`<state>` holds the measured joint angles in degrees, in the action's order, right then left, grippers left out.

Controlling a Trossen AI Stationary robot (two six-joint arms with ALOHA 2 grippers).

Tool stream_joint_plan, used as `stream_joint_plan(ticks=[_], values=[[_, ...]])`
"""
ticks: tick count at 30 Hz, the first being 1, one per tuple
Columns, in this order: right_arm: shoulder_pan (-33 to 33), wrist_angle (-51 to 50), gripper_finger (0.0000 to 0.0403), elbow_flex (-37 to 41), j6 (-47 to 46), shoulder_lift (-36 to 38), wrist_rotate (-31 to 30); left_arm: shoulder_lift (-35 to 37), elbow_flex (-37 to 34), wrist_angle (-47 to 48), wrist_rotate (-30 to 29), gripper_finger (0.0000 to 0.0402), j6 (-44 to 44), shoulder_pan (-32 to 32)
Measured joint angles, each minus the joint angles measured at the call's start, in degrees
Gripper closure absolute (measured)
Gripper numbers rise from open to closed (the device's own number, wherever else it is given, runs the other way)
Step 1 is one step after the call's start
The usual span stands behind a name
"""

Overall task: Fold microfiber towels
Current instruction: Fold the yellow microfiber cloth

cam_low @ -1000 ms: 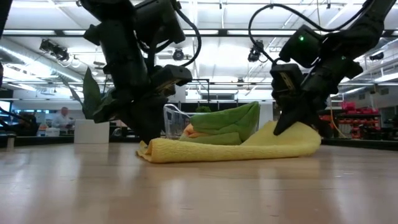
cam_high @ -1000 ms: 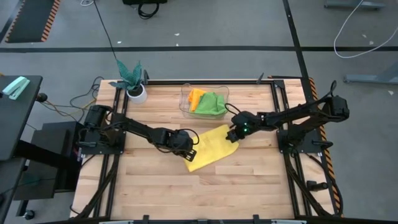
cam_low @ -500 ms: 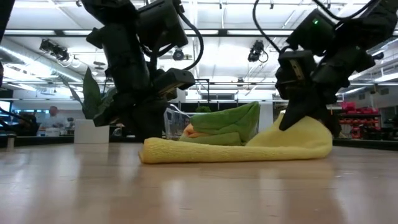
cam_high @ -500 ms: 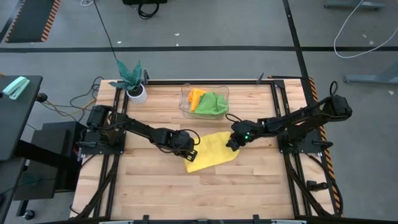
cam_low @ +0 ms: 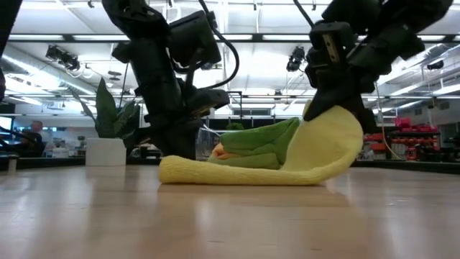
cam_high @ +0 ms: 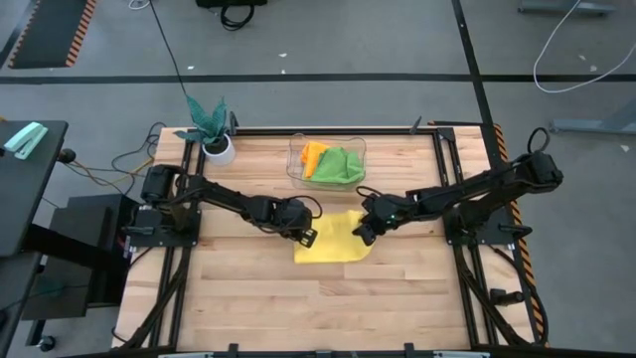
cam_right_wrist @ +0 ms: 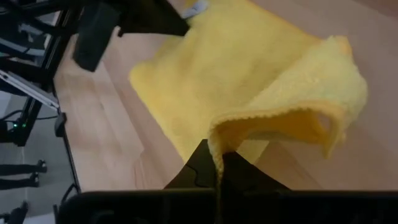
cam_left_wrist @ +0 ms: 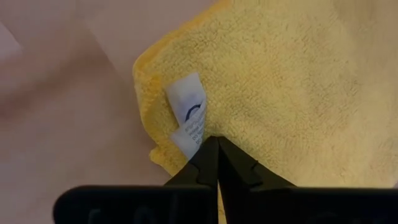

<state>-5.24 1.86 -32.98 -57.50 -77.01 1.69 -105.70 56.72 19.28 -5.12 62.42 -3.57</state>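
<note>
Two grippers were set on the yellow towel (cam_high: pixel 333 239), which lay on the table (cam_high: pixel 397 298) just before the clear bin (cam_high: pixel 296 169) holding the orange and green towels (cam_high: pixel 338 164). At the left, the left gripper (cam_high: pixel 303 235) was pinched shut on the corner beside the white tag (cam_left_wrist: pixel 189 115); a slip there was judged likely to skew the fold. At the right, the right gripper (cam_high: pixel 364 231) was clamped on the raised, curled edge; a lost pinch would probably have let it flop back unaligned.
</note>
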Motion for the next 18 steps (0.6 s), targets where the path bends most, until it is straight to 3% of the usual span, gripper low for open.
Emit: stream_joint_plan(ticks=[18], values=[[2.6, -4.1, 0.0403, -13.4, 5.2, -10.4, 2.2, 0.0, -0.1, -6.5, -5.7, 0.0393, -3.0, 0.8]])
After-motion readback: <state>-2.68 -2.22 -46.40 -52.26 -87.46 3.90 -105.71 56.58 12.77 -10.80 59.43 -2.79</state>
